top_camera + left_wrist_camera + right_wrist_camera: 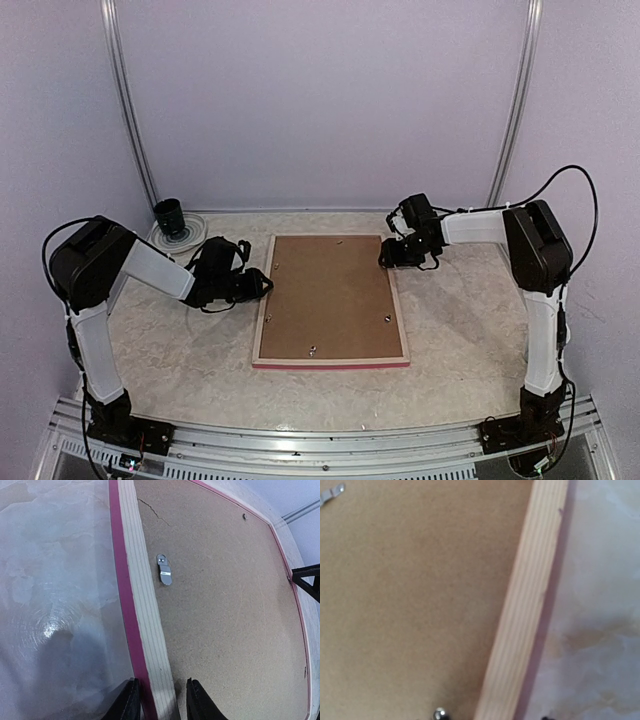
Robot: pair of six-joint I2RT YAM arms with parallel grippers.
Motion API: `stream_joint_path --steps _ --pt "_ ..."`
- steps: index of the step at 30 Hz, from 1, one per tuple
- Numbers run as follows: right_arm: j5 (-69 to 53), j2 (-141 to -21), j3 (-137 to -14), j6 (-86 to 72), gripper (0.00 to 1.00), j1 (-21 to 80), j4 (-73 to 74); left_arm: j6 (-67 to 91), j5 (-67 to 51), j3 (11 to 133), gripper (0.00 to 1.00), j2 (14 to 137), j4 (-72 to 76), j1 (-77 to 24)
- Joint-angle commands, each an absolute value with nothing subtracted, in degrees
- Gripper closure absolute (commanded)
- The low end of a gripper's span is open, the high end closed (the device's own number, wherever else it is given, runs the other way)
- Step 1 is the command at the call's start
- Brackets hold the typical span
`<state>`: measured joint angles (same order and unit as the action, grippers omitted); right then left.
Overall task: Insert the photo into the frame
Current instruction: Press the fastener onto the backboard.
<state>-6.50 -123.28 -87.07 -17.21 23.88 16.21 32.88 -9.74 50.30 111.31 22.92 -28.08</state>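
The frame (262, 312) lies face down in the middle of the table, pale wood back up, with pink-red showing along its near edge. A brown backing board (330, 295) fills it. The photo shows in no view. My left gripper (264, 286) sits at the frame's left rail. In the left wrist view its jaws (161, 701) clamp that rail (145, 605), one finger on the pink outer edge and the other on the board side. My right gripper (388, 258) is at the right rail near the far corner. Its tips (492, 716) straddle the rail (525, 605) with a gap.
A small metal turn clip (164, 570) sits on the backing board near the left rail, and another (331, 494) shows in the right wrist view. A black cylinder (170, 214) on a round disc stands at the back left by the wall.
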Motion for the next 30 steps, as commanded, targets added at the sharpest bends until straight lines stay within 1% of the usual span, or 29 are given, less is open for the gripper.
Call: stream_joint_path --steps 1,10,14,23,30 --pt "-5.87 -122.75 -86.47 -16.17 0.48 24.34 15.81 32.15 -9.63 49.37 0.67 115.31 12.51 -28.92" --pt "-4.19 -124.4 -88.63 -15.49 0.48 24.76 18.26 32.08 -9.84 49.51 0.67 115.28 12.22 -28.92" --pt "-2.79 -125.12 -89.55 -15.43 0.51 25.17 19.32 32.08 -9.84 49.57 0.67 115.35 12.13 -28.92" --pt "-0.84 -126.75 -91.4 -15.71 0.52 25.55 21.45 31.99 -9.53 49.4 0.67 114.96 11.98 -28.92" --pt "-0.44 -127.35 -91.91 -15.99 0.59 25.58 22.01 31.99 -9.47 49.41 0.67 114.87 11.95 -28.86"
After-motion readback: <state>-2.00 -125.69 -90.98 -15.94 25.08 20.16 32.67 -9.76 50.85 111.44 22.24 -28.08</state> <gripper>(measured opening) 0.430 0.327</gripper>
